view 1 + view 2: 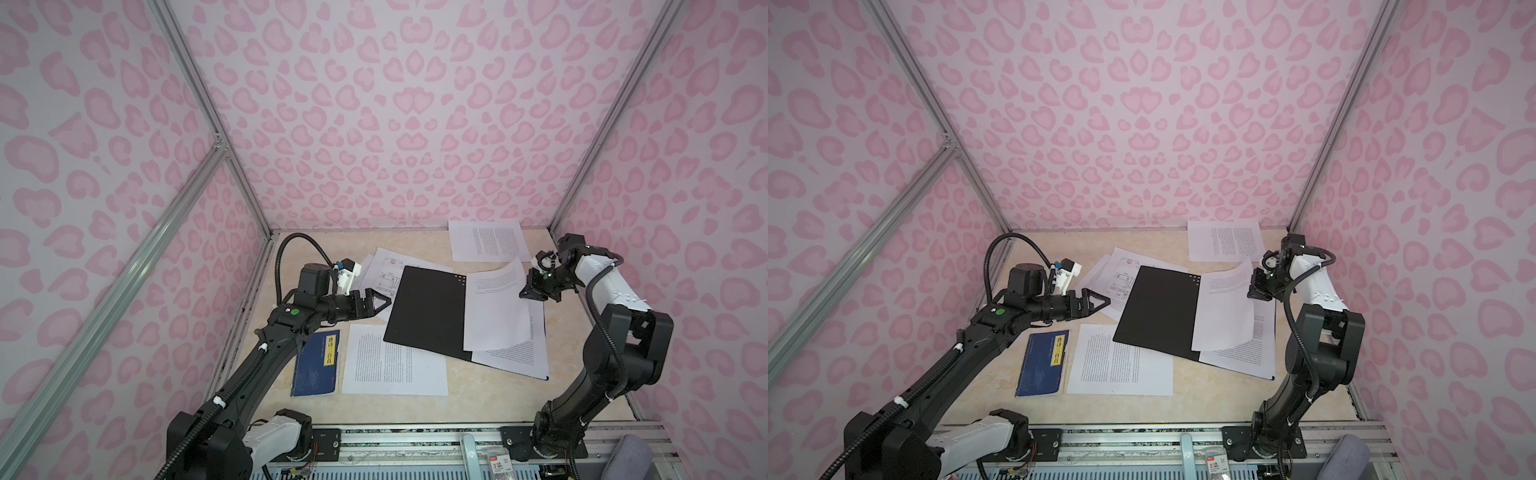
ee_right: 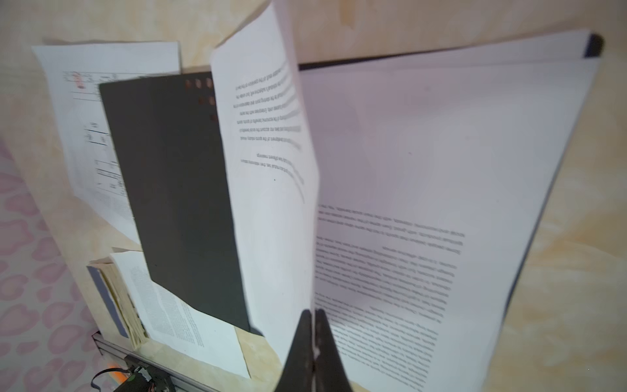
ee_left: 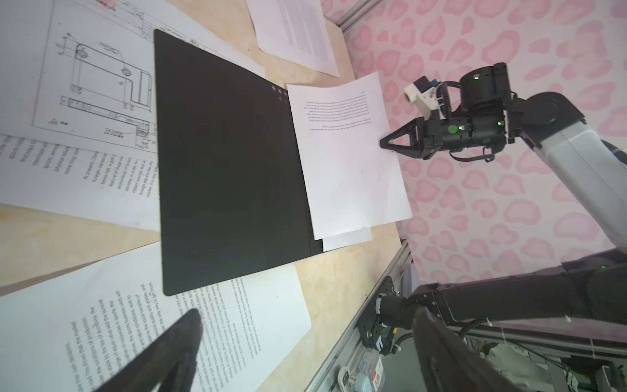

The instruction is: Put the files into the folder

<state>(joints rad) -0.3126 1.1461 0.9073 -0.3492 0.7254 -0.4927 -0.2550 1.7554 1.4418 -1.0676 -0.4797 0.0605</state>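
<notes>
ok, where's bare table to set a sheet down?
Widest bare table: front strip between printed sheet, folder and base rail. Smaller gap at back between drawing sheet and far sheet. Centre is crowded, overlapping.

- You cannot see the right half of the folder [image 1: 428, 311]: the held sheet [image 1: 494, 307] and a flat sheet [image 1: 519, 353] cover it.
- The drawing sheet [image 1: 386, 270] lies partly under the folder's left flap.
- In the left wrist view the left gripper [image 3: 307, 315] shows only blurred fingers [image 3: 176, 349], cut by the frame's edge.
- In the right wrist view the held sheet's print is sharp enough to read in part.
</notes>
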